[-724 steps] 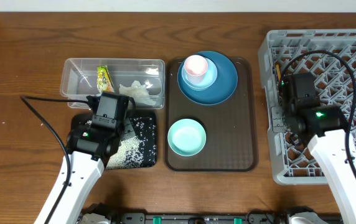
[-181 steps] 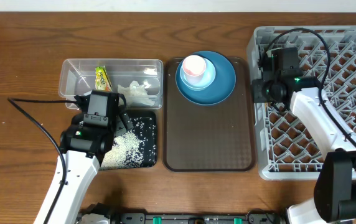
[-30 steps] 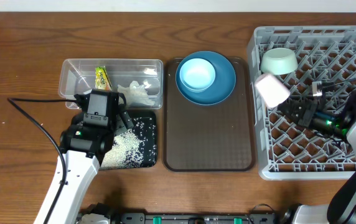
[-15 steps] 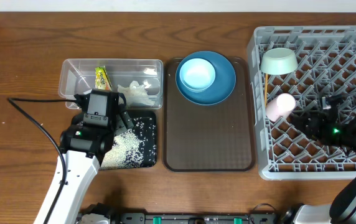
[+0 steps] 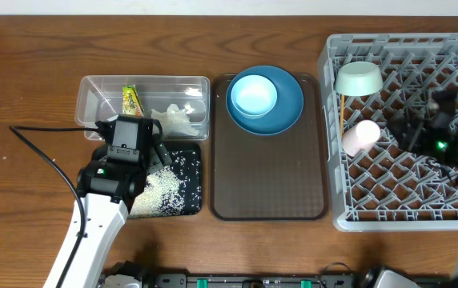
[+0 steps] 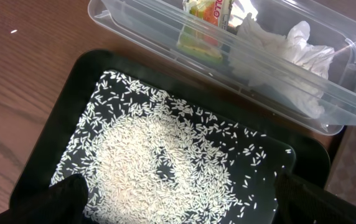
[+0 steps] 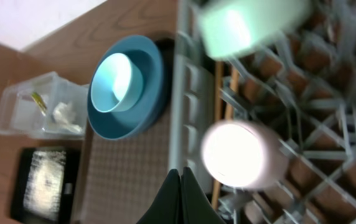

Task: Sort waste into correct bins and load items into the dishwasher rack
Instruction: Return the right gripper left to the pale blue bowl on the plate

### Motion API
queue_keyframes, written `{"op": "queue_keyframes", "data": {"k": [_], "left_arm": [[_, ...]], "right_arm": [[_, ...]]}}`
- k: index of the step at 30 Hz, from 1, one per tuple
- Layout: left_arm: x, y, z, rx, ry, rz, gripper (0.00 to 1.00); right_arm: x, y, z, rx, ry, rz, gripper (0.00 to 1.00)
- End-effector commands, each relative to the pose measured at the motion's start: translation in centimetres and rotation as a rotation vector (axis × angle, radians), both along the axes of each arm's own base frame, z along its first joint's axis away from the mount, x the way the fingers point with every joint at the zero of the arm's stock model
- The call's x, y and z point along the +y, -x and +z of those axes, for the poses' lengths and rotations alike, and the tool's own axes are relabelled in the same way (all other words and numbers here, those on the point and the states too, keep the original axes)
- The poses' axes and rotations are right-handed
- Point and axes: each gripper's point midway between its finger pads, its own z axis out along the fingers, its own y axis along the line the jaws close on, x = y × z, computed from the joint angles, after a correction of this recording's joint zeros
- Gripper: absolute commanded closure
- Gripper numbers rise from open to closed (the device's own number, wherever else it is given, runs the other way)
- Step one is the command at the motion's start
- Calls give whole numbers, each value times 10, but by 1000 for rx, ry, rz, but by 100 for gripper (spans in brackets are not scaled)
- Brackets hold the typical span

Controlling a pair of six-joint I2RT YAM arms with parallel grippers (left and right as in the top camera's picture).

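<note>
Meeting tip to tip on nothing, the right jaws hang over the rack, near the pink cup. The cup lies on its side by the rack's left wall, long axis roughly across the table; which end is the mouth is too blurred to tell. The bowl on the plate looks next: spread wide, pinch its rim, lift straight. The left jaws gape empty above the rice.

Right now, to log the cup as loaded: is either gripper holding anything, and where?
Nothing is held. The right gripper is shut, clear of the cup in the rack; the left gripper is open over the rice.
</note>
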Motion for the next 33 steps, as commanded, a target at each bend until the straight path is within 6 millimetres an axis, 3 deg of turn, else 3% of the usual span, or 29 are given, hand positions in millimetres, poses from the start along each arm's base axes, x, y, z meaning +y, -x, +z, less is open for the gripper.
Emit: {"op": "queue_keyframes", "data": {"k": [1,7,12,14,19,22,23,28,33], "left_arm": [[4,-1,1,0,-18,8,2],[4,-1,1,0,-18,8,2],[4,-1,1,0,-18,8,2],[4,-1,1,0,-18,8,2],[4,-1,1,0,-18,8,2],[4,-1,1,0,-18,8,2],[4,-1,1,0,-18,8,2],[4,-1,1,0,-18,8,2],[4,-1,1,0,-17,8,2]], "right_arm": [[18,-5,17,-35,170,-4,99],[87,-16,28,-144,341,117,95],[147,-25,30,-237,385,230,91],[171,-29,25,-263,394,275,91],[219,-38,-6,-269,437,353,76],[234,-49,-32,-258,483,358,53],[237,-54,-40,-254,497,356,51],[252,-73,-85,-243,538,385,51],[261,-87,-104,-266,530,378,53]]}}
